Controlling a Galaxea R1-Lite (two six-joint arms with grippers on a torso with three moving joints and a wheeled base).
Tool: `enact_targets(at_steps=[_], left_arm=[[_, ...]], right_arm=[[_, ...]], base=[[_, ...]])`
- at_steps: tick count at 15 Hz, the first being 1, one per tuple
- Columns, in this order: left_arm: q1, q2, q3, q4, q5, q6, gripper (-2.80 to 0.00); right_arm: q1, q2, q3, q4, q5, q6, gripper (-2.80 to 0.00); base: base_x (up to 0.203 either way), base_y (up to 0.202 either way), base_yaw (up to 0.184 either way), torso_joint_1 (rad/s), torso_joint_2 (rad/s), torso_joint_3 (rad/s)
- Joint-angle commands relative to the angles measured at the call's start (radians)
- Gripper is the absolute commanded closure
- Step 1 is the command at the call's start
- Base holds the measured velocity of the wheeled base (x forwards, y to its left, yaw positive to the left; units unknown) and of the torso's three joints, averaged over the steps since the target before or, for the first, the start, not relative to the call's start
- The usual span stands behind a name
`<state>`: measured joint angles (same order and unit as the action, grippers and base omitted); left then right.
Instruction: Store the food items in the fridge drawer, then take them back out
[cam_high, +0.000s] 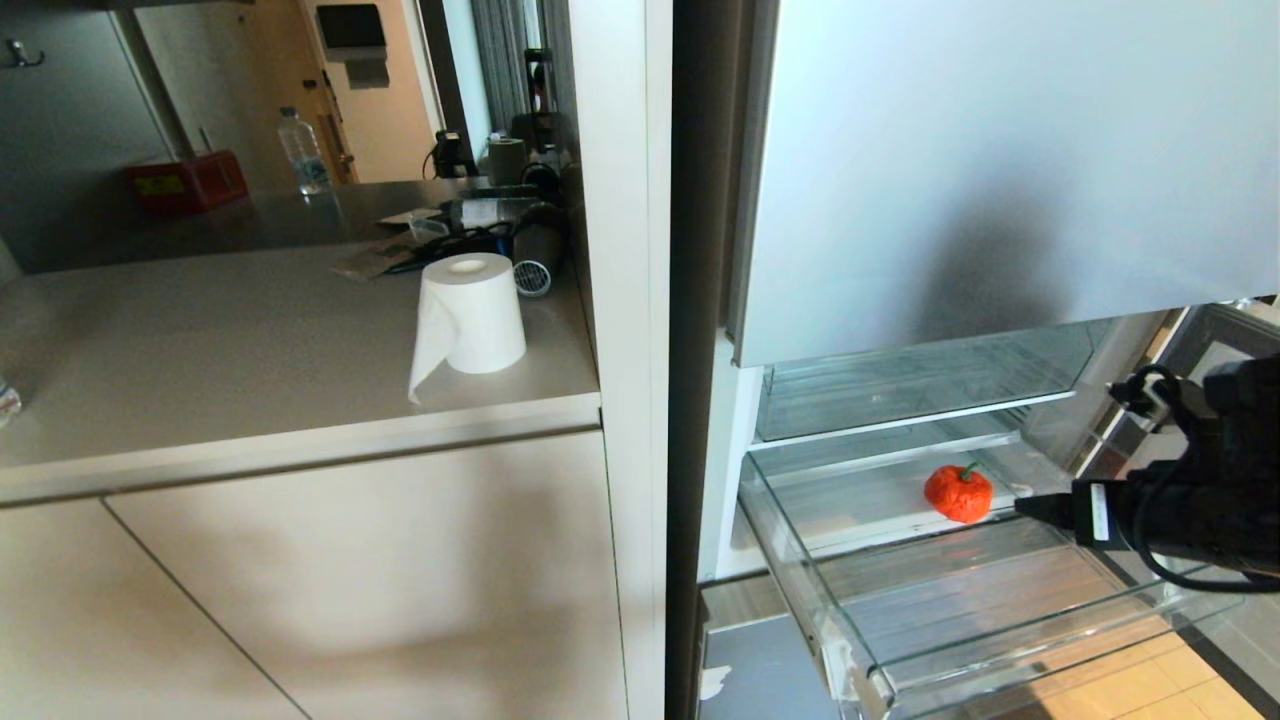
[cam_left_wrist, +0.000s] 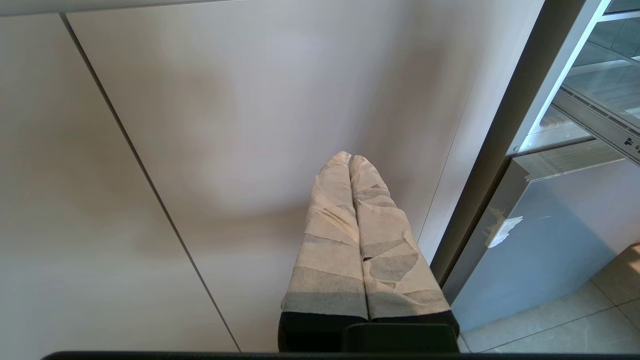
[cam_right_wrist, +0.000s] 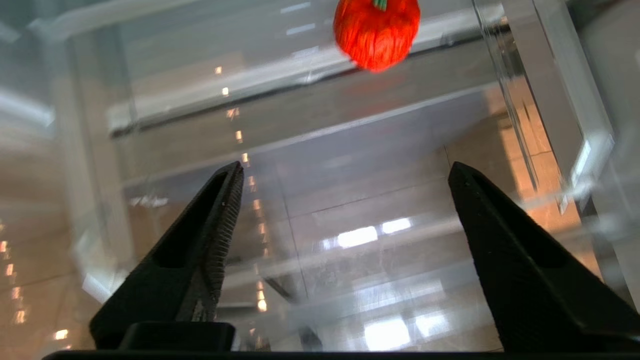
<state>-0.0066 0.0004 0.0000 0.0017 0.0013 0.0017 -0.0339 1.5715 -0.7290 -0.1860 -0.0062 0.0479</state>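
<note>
A small red, rough-skinned food item (cam_high: 958, 492) with a short green stem rests toward the back of the pulled-out clear fridge drawer (cam_high: 800, 562). My right gripper (cam_high: 1038, 510) reaches in from the right, just beside the red piece and apart from it. In the right wrist view its black fingers stand open and empty (cam_right_wrist: 346, 167) over the drawer's clear floor (cam_right_wrist: 380, 150), with the food item (cam_right_wrist: 376, 32) ahead of them. My left gripper (cam_left_wrist: 350, 158), with taped fingers, is shut on nothing and faces a cabinet door.
A white paper roll (cam_high: 470, 312) stands on the counter left of the fridge. Farther back are a water bottle (cam_high: 302, 150) and a red box (cam_high: 187, 180). A glass shelf (cam_high: 900, 385) sits above the drawer, under the pale fridge front (cam_high: 1000, 150).
</note>
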Motion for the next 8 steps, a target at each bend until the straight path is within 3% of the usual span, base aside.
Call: enact_targets(at_steps=[1, 8], left_arm=[[0.000, 0.000, 0.000, 0.000, 0.000, 0.000, 0.00], [0.000, 0.001, 0.000, 0.000, 0.000, 0.000, 0.00]], right_arm=[[-0.013, 0.190, -0.094, -0.006, -0.001, 0.004, -2.80], [-0.032, 0.451, -0.318, -0.009, -0.050, 0.017, -2.80]], base=[[0.000, 0.000, 0.000, 0.000, 0.00, 0.000], [0.000, 0.000, 0.000, 0.000, 0.00, 0.000]])
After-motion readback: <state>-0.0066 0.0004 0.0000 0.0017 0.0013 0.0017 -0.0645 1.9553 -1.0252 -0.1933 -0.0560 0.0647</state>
